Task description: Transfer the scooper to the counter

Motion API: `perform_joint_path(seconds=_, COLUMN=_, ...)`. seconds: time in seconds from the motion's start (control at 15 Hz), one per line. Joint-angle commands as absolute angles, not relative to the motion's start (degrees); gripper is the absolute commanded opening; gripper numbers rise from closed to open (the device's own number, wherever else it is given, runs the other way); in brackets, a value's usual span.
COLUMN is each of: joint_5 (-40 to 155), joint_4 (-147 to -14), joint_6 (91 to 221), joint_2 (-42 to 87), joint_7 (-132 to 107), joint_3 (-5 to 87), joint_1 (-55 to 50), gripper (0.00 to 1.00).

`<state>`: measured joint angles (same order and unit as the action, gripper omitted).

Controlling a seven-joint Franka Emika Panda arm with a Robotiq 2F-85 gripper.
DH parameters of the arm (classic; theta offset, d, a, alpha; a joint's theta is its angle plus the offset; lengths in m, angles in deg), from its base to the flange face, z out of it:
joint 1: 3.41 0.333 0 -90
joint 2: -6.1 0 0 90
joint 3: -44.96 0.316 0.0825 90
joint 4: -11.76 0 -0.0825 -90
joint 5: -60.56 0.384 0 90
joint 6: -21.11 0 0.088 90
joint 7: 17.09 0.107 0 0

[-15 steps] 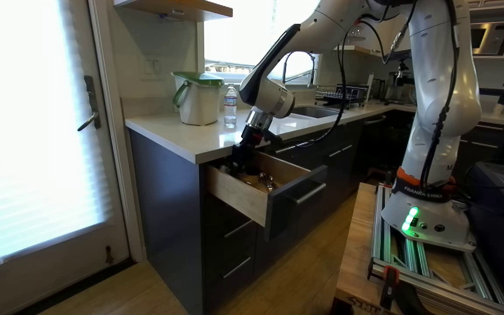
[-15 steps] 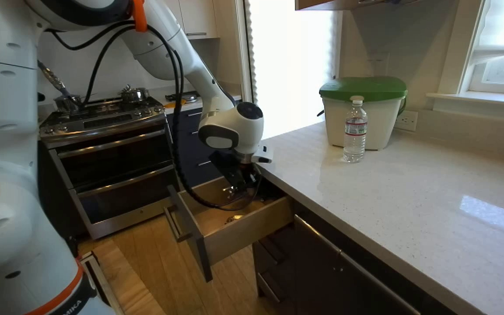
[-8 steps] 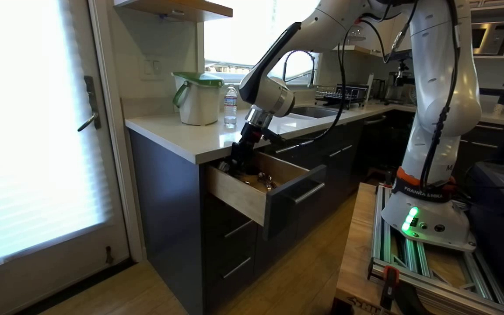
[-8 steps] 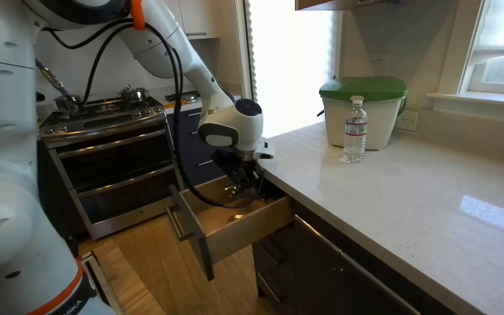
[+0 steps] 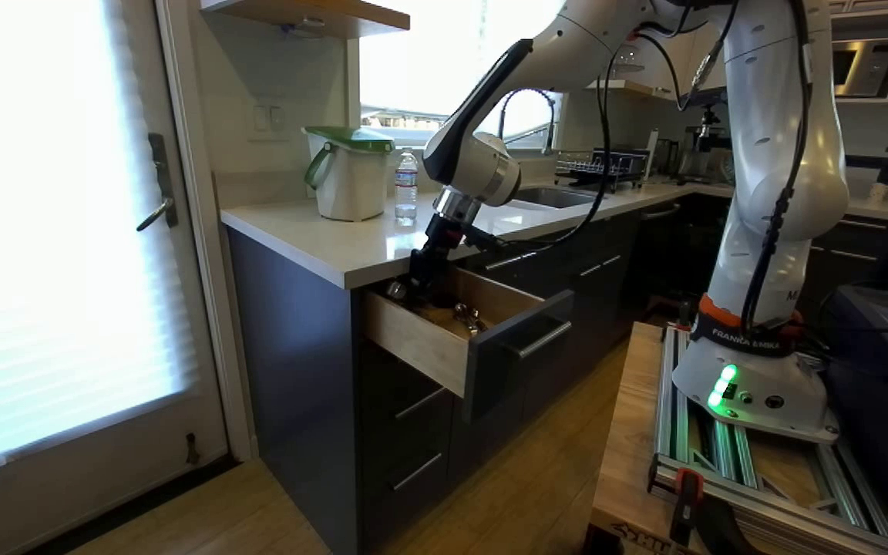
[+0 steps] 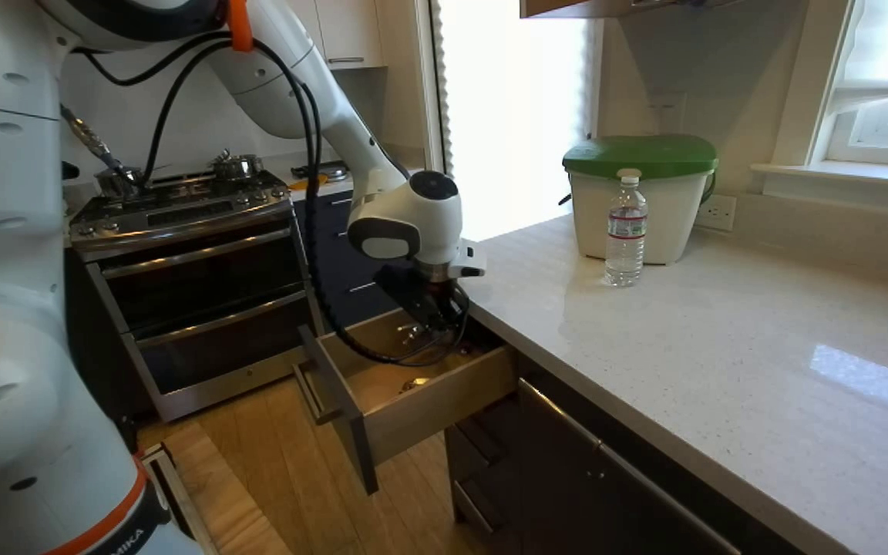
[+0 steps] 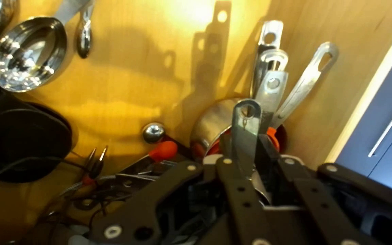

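Lifting demands a firm pinch; the gripper (image 7: pixel 245 147) straddles the holed metal handle (image 7: pixel 246 130); it is clamped. Raise vertically.

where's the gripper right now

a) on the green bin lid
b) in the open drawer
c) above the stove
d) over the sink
b, since in both exterior views the gripper reaches down into the pulled-out drawer below the level of the counter.
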<state>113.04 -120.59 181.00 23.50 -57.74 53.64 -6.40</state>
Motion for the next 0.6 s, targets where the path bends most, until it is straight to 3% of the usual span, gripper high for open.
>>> perform_joint_path(seconds=0.0, joint_5=109.44, joint_4=-122.85, joint_6=182.87, joint_2=22.16, joint_7=-55.56, joint_3=51.99, joint_1=-5.31, gripper=0.05)
perform_joint_path(seconds=0.53, joint_5=101.00, joint_4=-125.18, joint_6=182.41, joint_2=19.76, joint_7=-50.63, joint_3=48.45, joint_1=-4.38, gripper=0.05)
